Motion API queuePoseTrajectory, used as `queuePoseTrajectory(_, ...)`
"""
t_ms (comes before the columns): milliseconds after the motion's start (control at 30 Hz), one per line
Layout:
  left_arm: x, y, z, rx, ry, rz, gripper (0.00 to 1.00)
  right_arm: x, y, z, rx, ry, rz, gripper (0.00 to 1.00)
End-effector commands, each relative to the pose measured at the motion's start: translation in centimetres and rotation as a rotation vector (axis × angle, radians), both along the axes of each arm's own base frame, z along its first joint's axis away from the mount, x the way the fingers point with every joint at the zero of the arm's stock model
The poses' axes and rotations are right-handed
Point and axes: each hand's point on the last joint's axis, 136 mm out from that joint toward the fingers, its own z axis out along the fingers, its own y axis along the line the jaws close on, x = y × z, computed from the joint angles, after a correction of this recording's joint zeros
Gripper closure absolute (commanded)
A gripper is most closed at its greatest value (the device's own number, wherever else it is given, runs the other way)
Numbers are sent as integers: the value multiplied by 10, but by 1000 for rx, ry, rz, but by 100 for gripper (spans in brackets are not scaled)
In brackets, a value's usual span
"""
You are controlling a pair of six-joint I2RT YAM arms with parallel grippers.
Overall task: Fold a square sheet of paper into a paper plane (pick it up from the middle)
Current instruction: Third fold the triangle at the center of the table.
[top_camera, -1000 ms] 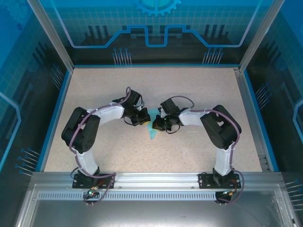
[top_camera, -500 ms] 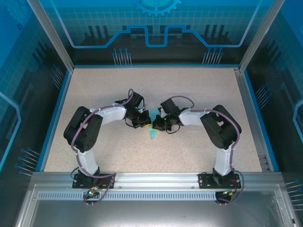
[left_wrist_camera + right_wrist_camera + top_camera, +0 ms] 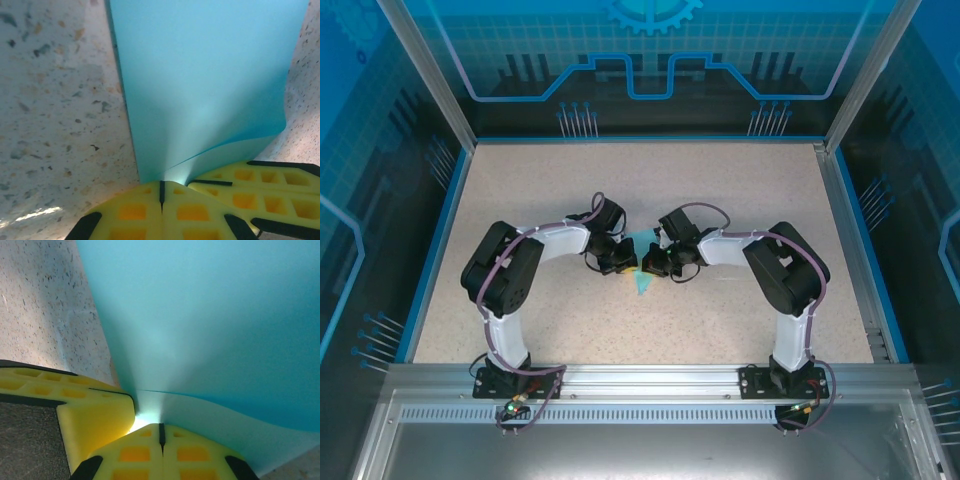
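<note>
Both my claws are clenched on the square sheet of paper [image 3: 200,75], nose to nose at the middle of the table [image 3: 740,190]. My left claw [image 3: 161,187] comes in from 9 o'clock and my right claw [image 3: 161,432] from 3 o'clock. In each wrist view my yellow fingertips are pressed together with the cyan edge pinched between them, and the other claw's fingers sit just beside mine.

From above, the paper pokes out from between us toward 12 o'clock and tapers to a point toward 6 o'clock. Close up I see two layers curling apart near my grip, so I judge it doubled over but not pressed flat. The pick-up is done and one fold seems under way. The sharp creasing, the nose folds and the wings all look undone.
</note>
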Motion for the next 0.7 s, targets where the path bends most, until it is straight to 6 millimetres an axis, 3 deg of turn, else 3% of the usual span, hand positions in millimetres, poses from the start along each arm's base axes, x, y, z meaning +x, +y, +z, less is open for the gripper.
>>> queuePoseTrajectory(0,-6,8,-7,63,23,-1,100,-11,-15,-15,-65,59,-12,100)
queuePoseTrajectory(300,-9,10,-10,82,30,-6,100,5,-21,34,12,-62,-33,91)
queuePoseTrajectory(467,-9,10,-9,84,30,-7,100,0,-34,30,9,-55,-48,89)
queuePoseTrajectory(667,-9,11,-6,91,22,-6,100,1,-32,24,51,-46,-36,90)
